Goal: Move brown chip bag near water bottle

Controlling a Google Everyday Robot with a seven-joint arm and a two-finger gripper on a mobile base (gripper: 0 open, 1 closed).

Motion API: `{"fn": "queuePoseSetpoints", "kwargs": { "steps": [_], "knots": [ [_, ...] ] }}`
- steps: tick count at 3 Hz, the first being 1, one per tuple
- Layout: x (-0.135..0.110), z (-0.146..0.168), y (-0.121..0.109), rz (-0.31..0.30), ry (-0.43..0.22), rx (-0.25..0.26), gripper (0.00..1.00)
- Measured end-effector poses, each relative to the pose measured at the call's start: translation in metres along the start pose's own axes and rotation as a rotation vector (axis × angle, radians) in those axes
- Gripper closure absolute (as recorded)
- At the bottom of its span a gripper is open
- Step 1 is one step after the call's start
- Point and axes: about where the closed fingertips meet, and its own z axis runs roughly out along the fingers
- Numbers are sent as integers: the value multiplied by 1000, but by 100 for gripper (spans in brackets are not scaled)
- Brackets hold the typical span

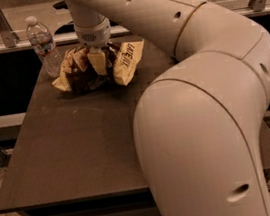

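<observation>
From my station I see the pincer at the far end of the bench, a flat dark grey-brown top. It reaches straight down from the wrist of the big cream-white arm that fills the right side of my view. Its fingers are opening at the middle of the brown chip bag, large and crinkly with cream-yellow ends. The foil bunches up around one pale finger, and both ends flare out to either side. The bag sits on the bench near its back edge, and its left end lies just beside the foot of the water bottle, a small clear ribbed plastic one with a white cap, standing upright at the back left corner. I cannot tell whether bag and bottle touch. As I judge it, the carrying part is as good as done, since the bag is close to the bottle. What is left is to finish letting go and lift clear, taking care not to drag the bag along or tip the light bottle.
</observation>
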Motion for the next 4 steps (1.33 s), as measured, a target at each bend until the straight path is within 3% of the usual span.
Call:
{"fn": "queuePoseSetpoints", "kwargs": {
  "steps": [3,4],
  "knots": [
    [-9,7,-6,-2,-27,19,13],
    [-12,10,-7,-3,-33,23,0]
  ]
}}
